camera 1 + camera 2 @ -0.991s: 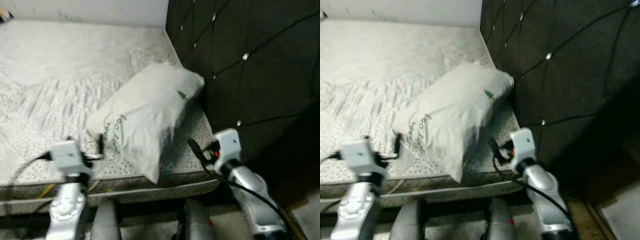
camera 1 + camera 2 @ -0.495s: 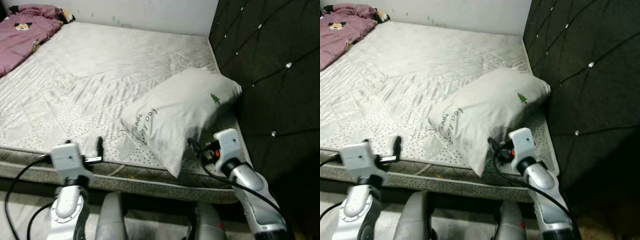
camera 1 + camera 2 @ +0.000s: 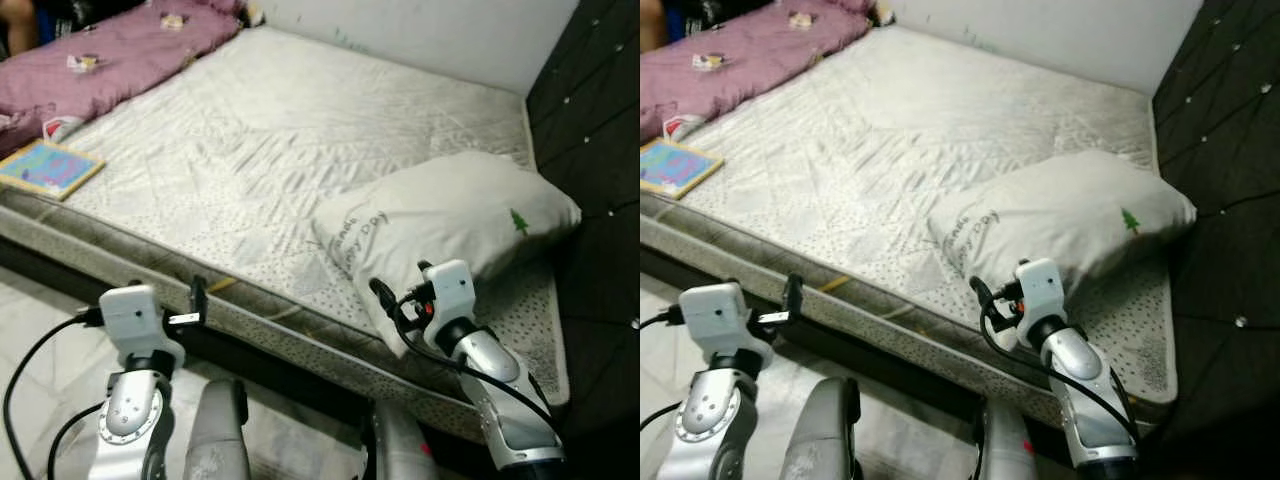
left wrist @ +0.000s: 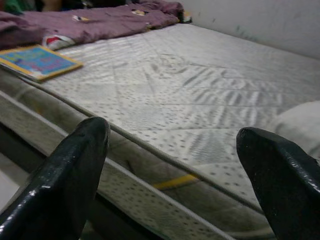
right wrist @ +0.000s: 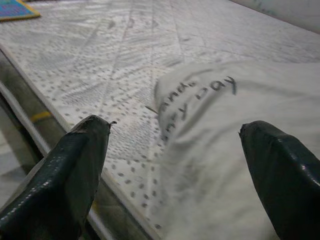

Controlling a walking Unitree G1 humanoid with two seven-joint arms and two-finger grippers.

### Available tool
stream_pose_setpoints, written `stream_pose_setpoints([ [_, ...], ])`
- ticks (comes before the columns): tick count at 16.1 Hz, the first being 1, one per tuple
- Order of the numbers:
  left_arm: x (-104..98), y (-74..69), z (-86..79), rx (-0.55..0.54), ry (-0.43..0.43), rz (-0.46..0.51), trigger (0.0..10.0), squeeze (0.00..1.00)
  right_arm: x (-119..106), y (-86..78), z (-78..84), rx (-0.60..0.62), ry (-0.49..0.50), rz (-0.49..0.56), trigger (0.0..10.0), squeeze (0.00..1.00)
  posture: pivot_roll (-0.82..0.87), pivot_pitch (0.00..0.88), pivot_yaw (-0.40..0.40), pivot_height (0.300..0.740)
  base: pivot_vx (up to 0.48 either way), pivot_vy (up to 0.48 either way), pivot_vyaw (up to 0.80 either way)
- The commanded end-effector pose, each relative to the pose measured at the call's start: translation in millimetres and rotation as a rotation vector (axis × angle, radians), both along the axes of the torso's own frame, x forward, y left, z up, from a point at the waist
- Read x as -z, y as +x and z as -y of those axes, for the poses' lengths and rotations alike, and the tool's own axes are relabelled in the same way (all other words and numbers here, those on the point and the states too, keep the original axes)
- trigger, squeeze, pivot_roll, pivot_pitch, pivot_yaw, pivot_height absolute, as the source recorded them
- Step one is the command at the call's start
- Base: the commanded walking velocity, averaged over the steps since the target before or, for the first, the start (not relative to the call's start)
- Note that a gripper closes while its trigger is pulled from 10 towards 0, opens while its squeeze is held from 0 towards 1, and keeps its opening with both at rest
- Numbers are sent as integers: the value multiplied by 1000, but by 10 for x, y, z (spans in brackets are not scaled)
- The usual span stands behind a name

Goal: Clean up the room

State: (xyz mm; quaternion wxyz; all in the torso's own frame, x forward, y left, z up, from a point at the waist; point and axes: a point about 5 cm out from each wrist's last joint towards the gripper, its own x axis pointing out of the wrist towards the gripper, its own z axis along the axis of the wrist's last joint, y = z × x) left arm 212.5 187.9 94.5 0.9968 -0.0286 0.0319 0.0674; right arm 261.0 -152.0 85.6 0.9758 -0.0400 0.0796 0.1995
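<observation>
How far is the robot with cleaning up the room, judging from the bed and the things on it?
Little looks done yet. The white pillow lies askew near the mattress corner beside the dark headboard. A colourful book and a crumpled purple blanket lie on the far side. Nothing is in hand: the right gripper is open, facing the pillow, and the left gripper is open at the mattress edge. All tidying remains.
</observation>
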Motion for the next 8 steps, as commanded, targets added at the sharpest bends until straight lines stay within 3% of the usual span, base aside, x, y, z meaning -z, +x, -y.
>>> stream_pose_setpoints([
  [1,-12,21,41,18,-9,1,10000,0,0,9,43,7,-10,-5,10000,0,8,0,-84,596,0,0,0],
  [8,-7,26,43,16,-13,-4,10000,0,-6,14,43,2,-3,-8,10000,0,9,0,-86,516,0,0,0],
])
